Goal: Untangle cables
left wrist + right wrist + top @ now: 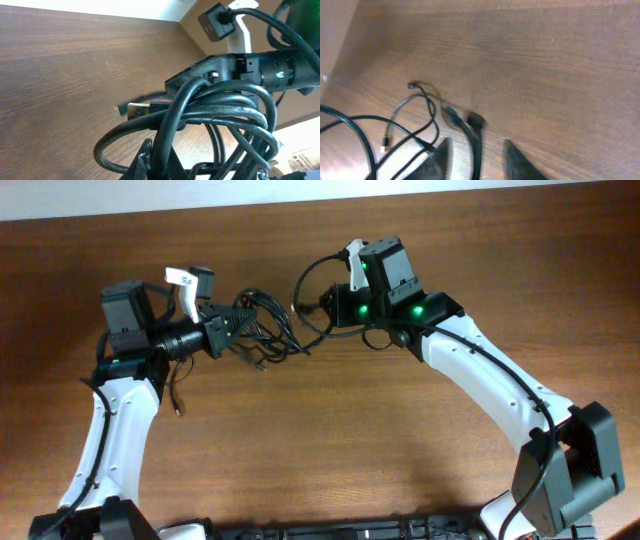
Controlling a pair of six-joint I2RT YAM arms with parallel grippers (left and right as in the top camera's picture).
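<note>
The cables form a tangled black bundle between the two arms. My left gripper holds its left side. In the left wrist view the gripper is shut on one thick black cord of the cables, and a gold-tipped plug sticks out to the left. My right gripper is at the bundle's right side, beside a cable loop. In the right wrist view its fingers stand apart around a black cord with gaps on both sides. That cord's plug end lies just beyond the fingers.
The brown wooden table spreads all around the bundle. A thin cord with a small plug hangs near the left arm. Thin cords with small plugs trail over the wood left of the right gripper. The right arm's body is close to the right of the bundle.
</note>
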